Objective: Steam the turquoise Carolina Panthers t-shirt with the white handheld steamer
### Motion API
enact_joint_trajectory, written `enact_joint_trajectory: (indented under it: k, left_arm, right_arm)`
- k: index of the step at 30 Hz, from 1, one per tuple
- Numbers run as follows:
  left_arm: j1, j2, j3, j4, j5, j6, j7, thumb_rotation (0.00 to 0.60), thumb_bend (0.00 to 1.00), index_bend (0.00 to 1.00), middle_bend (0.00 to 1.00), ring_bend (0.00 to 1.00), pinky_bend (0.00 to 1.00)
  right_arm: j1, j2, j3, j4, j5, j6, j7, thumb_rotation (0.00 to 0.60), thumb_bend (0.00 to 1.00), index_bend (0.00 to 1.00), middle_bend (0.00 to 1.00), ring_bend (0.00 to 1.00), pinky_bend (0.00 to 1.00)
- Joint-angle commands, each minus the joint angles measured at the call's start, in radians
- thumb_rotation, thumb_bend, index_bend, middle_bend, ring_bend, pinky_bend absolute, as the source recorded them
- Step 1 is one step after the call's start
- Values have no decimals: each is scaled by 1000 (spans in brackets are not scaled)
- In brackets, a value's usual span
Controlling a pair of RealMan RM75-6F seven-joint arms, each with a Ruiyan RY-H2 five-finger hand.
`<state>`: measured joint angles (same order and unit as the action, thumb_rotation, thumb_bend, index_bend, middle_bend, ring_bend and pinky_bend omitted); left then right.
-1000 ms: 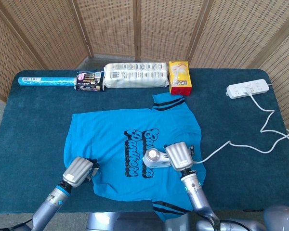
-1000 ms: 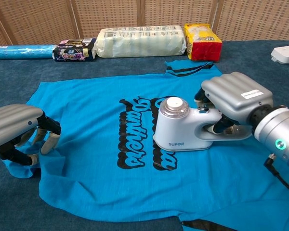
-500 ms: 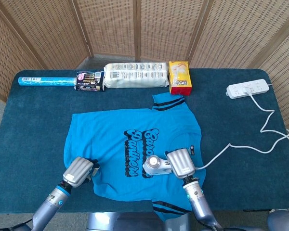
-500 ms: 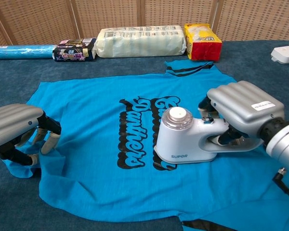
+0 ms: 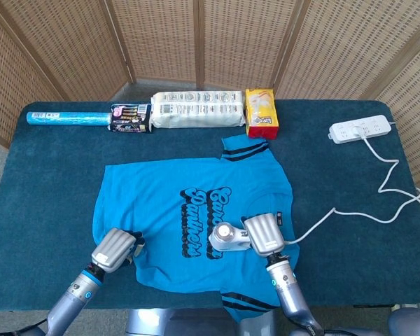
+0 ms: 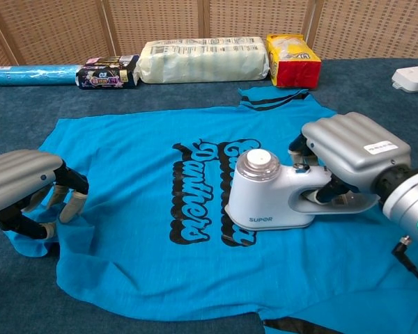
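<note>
Flat, the turquoise t-shirt [image 6: 146, 229] lies under the right hand [image 6: 352, 156]'s fingers [image 6: 332, 191] grasping the white steamer [image 6: 268, 202].

Right hand [image 6: 348, 156] clenched around handle (knuckles up); left hand [image 6: 24, 191] curled, palm down.

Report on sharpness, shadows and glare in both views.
Head view: even light, sharp, with a soft shadow under the power cord. Chest view: the t-shirt print is crisp, the steamer has mild highlights on its cap, and the left hand is cut by the frame's edge.
</note>
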<state>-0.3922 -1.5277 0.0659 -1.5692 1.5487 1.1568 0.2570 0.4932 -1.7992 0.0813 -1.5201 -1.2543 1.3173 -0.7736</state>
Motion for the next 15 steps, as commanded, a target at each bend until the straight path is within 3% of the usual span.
enact_joint_trajectory:
  k: [1,15]
  left_arm:
    - [0,-1,0,0,0,-1,0,600,413,719,693,645,718]
    - [-5,-11,-5,3,-9,-10,8,600,414,719,693,646,718]
  right_arm:
    - [1,-4,10,13,5,-6,5,600,359,721,769,835,740]
    - [27,-38,66,110,37,-50,12,600,360,722,769,835,739]
